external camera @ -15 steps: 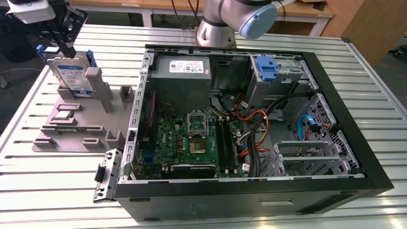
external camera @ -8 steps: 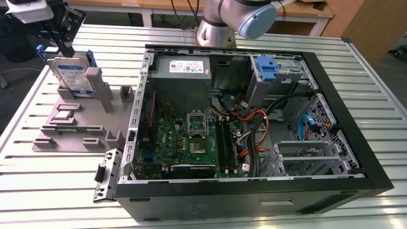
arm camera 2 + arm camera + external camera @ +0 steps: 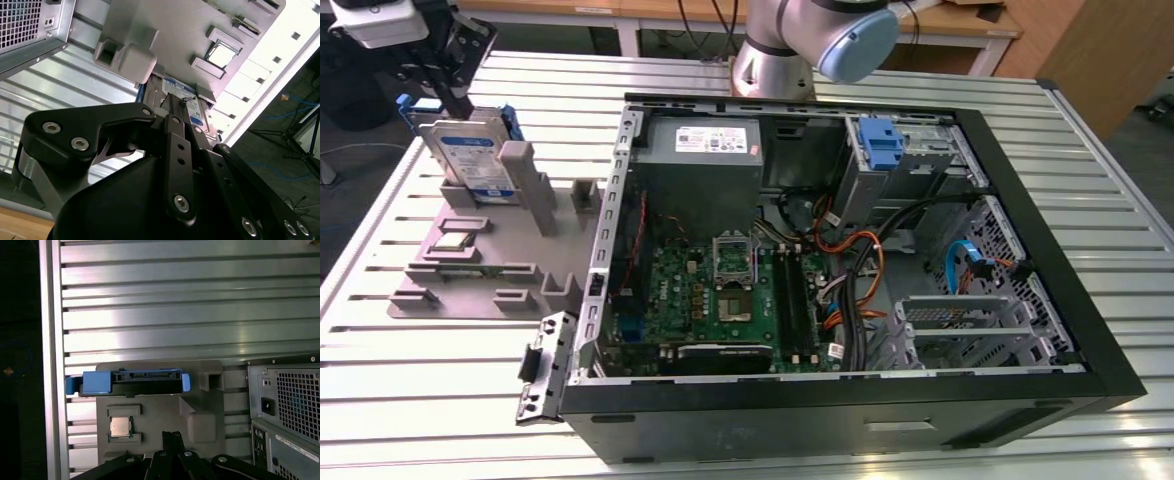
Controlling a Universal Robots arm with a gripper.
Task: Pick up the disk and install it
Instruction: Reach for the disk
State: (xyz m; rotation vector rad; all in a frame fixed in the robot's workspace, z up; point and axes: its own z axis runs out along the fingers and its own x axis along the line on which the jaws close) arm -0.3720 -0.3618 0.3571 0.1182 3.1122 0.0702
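The disk [image 3: 470, 160] is a silver drive with a white-and-blue label in a blue carrier. It stands on edge in a slot of the grey holder [image 3: 480, 262] at the exterior view's left. My gripper [image 3: 454, 105] hangs just above the disk's top edge, black fingers pointing down and close together, with nothing between them. In the first wrist view the disk [image 3: 132, 382] shows edge-on, and the gripper [image 3: 172, 434] is apart from it. In the second wrist view the gripper [image 3: 181, 102] points at the disk's label [image 3: 175, 87].
An open computer case [image 3: 1067, 290] lies on the slatted metal table [image 3: 400, 400], to the right of the holder. At its back are a drive bay with a blue bracket [image 3: 881, 140] and a power supply [image 3: 700, 140]. A processor chip [image 3: 458, 240] rests on the holder.
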